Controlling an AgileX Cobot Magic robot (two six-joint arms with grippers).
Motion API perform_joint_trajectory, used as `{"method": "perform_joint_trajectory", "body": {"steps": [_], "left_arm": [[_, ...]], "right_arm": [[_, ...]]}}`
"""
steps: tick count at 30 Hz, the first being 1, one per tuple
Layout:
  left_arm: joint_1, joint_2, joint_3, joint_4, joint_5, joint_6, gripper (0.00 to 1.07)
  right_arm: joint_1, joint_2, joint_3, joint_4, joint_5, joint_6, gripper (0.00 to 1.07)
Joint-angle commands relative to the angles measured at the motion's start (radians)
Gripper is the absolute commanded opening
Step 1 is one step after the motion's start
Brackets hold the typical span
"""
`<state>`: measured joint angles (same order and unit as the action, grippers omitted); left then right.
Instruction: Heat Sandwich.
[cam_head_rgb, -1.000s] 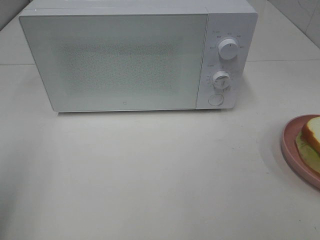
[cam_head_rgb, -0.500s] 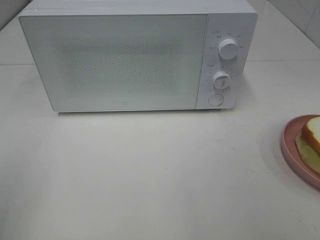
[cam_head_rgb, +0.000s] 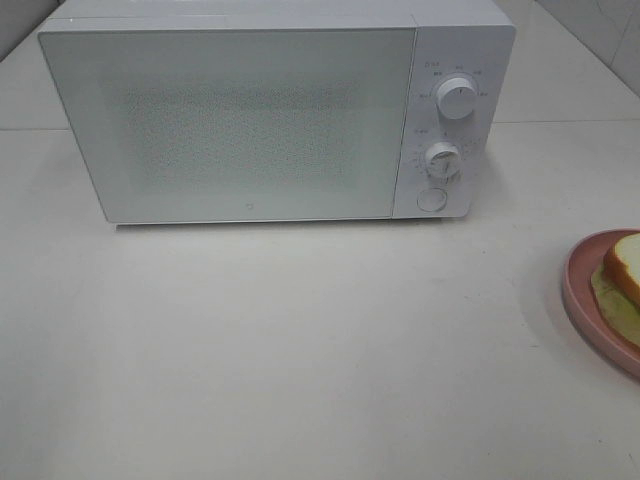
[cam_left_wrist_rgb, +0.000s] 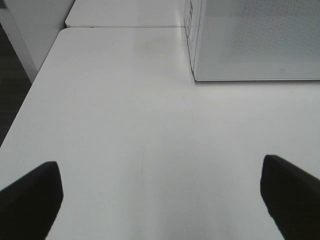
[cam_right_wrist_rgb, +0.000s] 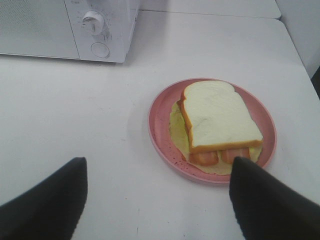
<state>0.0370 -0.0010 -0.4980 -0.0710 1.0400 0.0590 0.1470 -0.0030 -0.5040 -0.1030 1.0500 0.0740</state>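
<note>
The sandwich (cam_right_wrist_rgb: 216, 120), cream bread with tan crust and reddish filling, lies on a round pink plate (cam_right_wrist_rgb: 160, 125). It also shows at the right edge of the high view (cam_head_rgb: 625, 268) on the plate (cam_head_rgb: 580, 285). A white microwave (cam_head_rgb: 270, 110) stands at the back with its door shut, with two knobs (cam_head_rgb: 456, 100) and a round button (cam_head_rgb: 431, 199). My right gripper (cam_right_wrist_rgb: 157, 200) is open, its fingers apart, with the plate beyond them. My left gripper (cam_left_wrist_rgb: 160, 195) is open over bare table left of the microwave (cam_left_wrist_rgb: 255, 40). Neither gripper shows in the high view.
The white table (cam_head_rgb: 300, 340) spreads in front of the microwave. In the left wrist view the table's edge (cam_left_wrist_rgb: 30, 95) drops to a dark floor. A seam (cam_left_wrist_rgb: 125, 27) joins a second table behind.
</note>
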Motion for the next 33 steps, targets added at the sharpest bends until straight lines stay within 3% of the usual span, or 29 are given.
{"method": "perform_joint_trajectory", "body": {"steps": [1, 33], "left_arm": [[0.002, -0.031, 0.002, -0.002, -0.004, -0.001, 1.01], [0.001, -0.032, 0.002, -0.002, -0.004, -0.001, 1.01]], "right_arm": [[-0.008, -0.026, 0.001, -0.005, -0.01, -0.012, 0.76], [-0.008, -0.025, 0.001, -0.005, -0.01, -0.012, 0.76]]}}
